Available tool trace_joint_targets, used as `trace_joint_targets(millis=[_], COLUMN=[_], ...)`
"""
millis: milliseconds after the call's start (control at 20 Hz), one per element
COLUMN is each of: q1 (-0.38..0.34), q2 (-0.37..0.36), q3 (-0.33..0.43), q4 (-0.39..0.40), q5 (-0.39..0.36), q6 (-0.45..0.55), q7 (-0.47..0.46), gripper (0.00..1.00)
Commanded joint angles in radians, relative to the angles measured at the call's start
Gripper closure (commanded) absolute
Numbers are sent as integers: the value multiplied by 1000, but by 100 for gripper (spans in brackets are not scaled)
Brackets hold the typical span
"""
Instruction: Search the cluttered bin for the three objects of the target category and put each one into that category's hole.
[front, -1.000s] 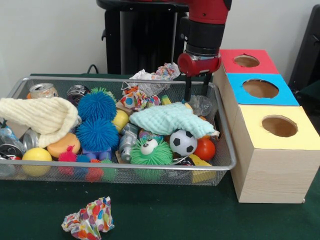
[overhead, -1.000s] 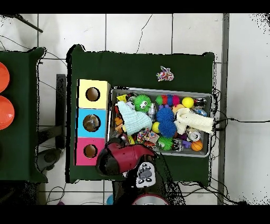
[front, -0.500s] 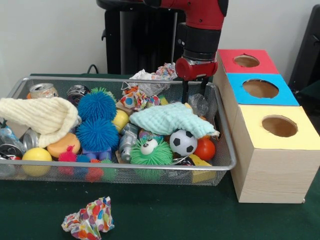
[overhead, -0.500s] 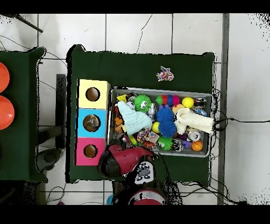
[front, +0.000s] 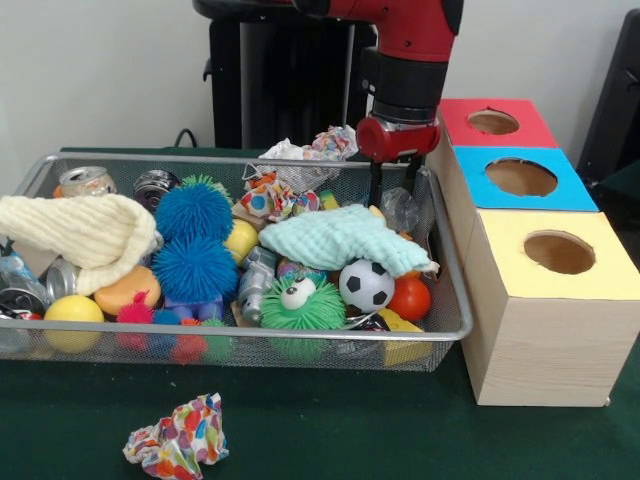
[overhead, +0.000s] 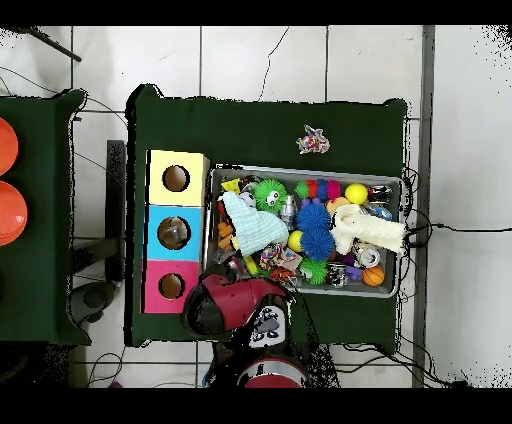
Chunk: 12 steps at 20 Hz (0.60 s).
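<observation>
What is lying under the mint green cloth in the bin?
The mint green cloth drapes over the clutter. Showing at its front edge are a soccer ball, a red ball and a green fuzzy toy with an eye. Whatever lies beneath its middle is covered.

Green table (front: 330, 430): bin (front: 440, 250), boxes (front: 545, 330), paper wad (front: 178, 438).

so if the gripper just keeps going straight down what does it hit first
Likely the crumpled clear plastic at the bin's far corner beside the mint cloth; the gripper hangs right above it, though depth is uncertain.
</observation>
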Motion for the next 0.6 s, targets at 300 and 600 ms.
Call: trace_joint_targets(millis=[300, 600], q1=[-12, -17], q2=[30, 32], q3=[17, 18], q4=[-23, -17], q5=[54, 50], q6=[-42, -65], q7=[219, 224], gripper=[0, 0])
